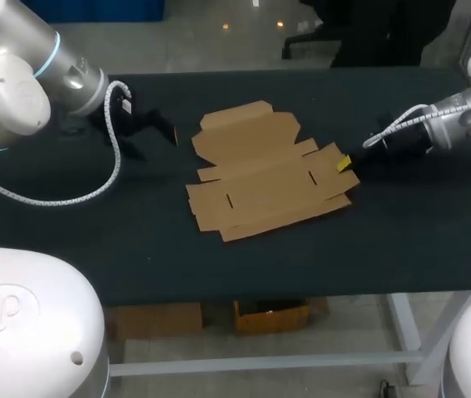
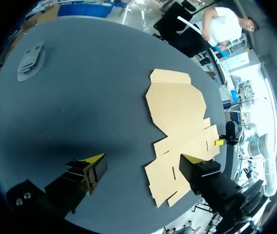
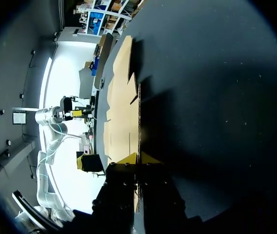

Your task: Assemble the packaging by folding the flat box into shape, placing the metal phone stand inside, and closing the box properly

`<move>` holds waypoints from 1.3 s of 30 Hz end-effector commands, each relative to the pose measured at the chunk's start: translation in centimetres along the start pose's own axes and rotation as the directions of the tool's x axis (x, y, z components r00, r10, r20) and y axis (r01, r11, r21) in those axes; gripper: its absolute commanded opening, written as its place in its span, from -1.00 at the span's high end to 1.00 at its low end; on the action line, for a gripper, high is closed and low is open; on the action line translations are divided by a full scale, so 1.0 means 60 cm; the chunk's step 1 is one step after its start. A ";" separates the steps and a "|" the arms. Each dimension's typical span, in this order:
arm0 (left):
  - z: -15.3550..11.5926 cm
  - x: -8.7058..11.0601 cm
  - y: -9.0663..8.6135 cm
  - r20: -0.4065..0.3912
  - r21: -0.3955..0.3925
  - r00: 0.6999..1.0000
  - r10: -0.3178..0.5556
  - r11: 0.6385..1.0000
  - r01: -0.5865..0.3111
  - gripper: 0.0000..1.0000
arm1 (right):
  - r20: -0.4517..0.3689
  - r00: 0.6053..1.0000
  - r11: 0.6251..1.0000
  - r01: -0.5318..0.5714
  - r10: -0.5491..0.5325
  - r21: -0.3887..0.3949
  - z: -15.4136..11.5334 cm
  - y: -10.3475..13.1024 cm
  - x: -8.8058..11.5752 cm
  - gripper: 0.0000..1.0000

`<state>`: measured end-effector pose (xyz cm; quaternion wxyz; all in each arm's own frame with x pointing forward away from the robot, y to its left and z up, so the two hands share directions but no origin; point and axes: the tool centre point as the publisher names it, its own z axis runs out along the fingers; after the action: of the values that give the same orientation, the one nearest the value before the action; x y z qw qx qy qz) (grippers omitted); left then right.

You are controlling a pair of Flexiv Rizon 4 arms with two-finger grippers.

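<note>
The phone stand (image 2: 31, 61), shown in the left wrist view, is covered by the left arm (image 1: 28, 83) in the head view. Only one yellow tip of the right gripper (image 1: 345, 163) is seen there, at the flat box's (image 1: 260, 178) edge.

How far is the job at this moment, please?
Done: nothing yet; the box lies flat. In hand: the right claw pinches its edge flap; the left claw hangs open beside it. Left: folding, putting the stand in, closing.
</note>
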<state>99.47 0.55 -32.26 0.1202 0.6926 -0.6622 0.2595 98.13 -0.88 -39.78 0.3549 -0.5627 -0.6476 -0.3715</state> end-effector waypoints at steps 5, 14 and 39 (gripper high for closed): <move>0.000 -0.001 -0.002 0.002 -0.004 1.000 0.000 1.000 0.000 -1.00 | -0.023 0.999 0.993 -0.029 0.026 -0.118 0.003 -0.023 -0.008 1.00; 0.001 0.001 -0.002 0.008 0.001 1.000 0.003 1.000 -0.003 -1.00 | -0.027 0.997 0.996 -0.078 0.077 -0.046 -0.007 -0.019 -0.005 -1.00; 0.010 0.004 -0.005 0.011 -0.001 1.000 -0.006 1.000 0.006 -1.00 | 0.022 0.999 0.981 -0.039 0.035 0.190 -0.044 0.035 -0.001 -0.31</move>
<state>99.87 0.20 -32.60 0.1197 0.6945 -0.6613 0.2569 99.26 -2.80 -37.74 0.3677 -0.5670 -0.6597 -0.3288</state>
